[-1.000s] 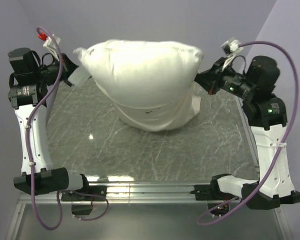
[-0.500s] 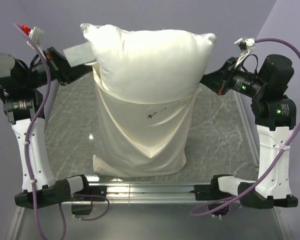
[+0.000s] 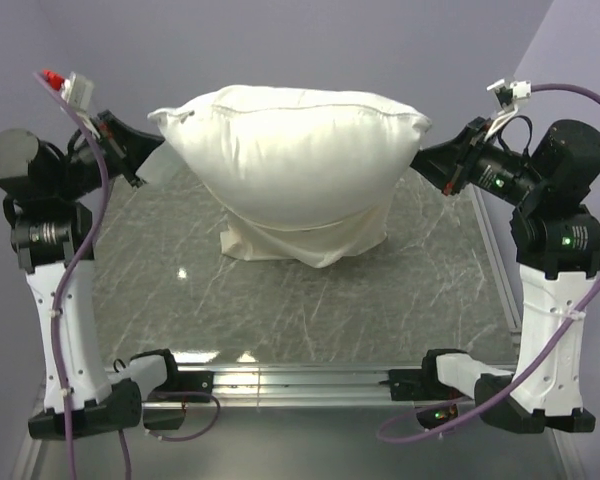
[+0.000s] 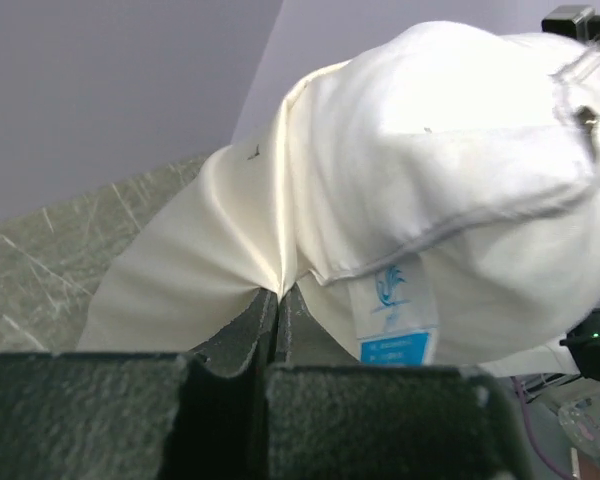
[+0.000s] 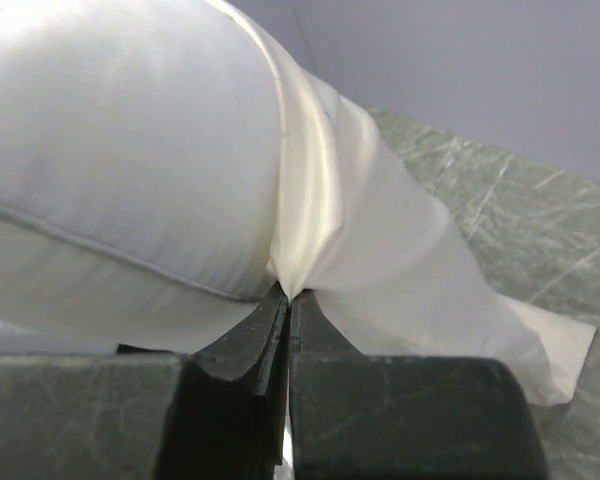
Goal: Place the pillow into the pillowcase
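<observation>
My left fingers (image 4: 235,345) and right fingers (image 5: 255,335) each pinch the pillowcase (image 3: 302,240) rim, but the top-heavy pillow (image 3: 290,140), mostly outside, may tip out onto the desk (image 3: 280,300).

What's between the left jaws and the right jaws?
The pillow, its lower part inside the pillowcase, spans that whole stretch in the top view; both jaws are shut on pillowcase fabric.

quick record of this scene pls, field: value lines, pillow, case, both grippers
pillow: plump, white, lower part inside the pillowcase, upper part bulging out
pillowcase: cream, bunched beneath the pillow, bottom resting on the table
left gripper: shut on the pillowcase's edge
right gripper: shut on the pillowcase's edge, opposite side
tag: on the pillow's exposed end, by the left gripper
</observation>
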Robot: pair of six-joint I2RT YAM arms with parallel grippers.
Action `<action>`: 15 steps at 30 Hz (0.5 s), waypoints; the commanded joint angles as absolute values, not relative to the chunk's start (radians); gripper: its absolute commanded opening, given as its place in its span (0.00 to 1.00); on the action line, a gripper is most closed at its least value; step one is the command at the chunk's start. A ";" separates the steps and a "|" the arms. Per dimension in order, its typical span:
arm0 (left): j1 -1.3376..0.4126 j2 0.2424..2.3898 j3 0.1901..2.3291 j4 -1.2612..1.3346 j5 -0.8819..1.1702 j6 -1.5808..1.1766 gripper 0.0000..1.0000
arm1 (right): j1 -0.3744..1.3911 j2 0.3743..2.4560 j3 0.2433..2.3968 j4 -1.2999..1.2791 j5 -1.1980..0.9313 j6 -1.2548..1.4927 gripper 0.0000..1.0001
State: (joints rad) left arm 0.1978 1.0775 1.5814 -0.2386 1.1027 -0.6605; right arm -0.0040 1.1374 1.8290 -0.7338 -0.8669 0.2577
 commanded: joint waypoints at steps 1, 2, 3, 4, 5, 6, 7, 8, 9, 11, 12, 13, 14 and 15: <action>0.202 1.152 1.805 -0.105 1.049 -0.761 0.00 | -0.012 1.199 2.062 -0.650 -0.818 0.268 0.00; 0.202 1.181 1.856 -0.056 1.051 -0.805 0.00 | -0.021 1.218 2.133 -0.650 -0.837 0.288 0.00; 0.202 1.190 1.935 -0.014 1.037 -0.828 0.00 | -0.035 1.230 2.187 -0.638 -0.842 0.310 0.00; 0.202 1.196 1.954 -0.008 1.011 -0.844 0.00 | -0.038 1.233 2.219 -0.623 -0.844 0.348 0.00; 0.202 1.197 1.951 0.018 1.005 -0.885 0.00 | -0.040 1.227 2.208 -0.598 -0.844 0.356 0.00; 0.202 1.197 1.904 0.000 1.002 -0.891 0.00 | -0.040 1.209 2.179 -0.598 -0.842 0.359 0.00; 0.199 1.189 1.858 -0.049 0.994 -0.888 0.00 | -0.040 1.195 2.077 -0.594 -0.839 0.356 0.00; 0.196 1.163 1.744 -0.098 0.965 -0.844 0.00 | -0.041 1.181 2.013 -0.601 -0.830 0.351 0.00; 0.192 1.154 1.689 -0.150 0.957 -0.815 0.00 | -0.037 1.157 1.949 -0.612 -0.845 0.345 0.00; 0.180 1.134 1.517 -0.279 0.977 -0.755 0.00 | -0.008 1.143 1.778 -0.674 -0.859 0.316 0.00; 0.172 1.128 1.459 -0.311 0.980 -0.735 0.00 | -0.005 1.122 1.729 -0.690 -0.853 0.302 0.00; 0.148 1.109 1.404 -0.345 0.973 -0.721 0.00 | 0.058 1.112 1.662 -0.716 -0.853 0.281 0.00; 0.141 1.106 1.338 -0.344 1.017 -0.729 0.00 | 0.073 1.109 1.658 -0.732 -0.853 0.272 0.00; 0.141 1.108 1.347 -0.313 1.049 -0.747 0.00 | 0.078 1.124 1.742 -0.747 -0.864 0.264 0.00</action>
State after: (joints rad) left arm 0.1524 1.0698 1.4239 -0.2424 1.0332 -0.7635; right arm 0.0422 1.0897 1.7077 -0.7471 -0.8639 0.2974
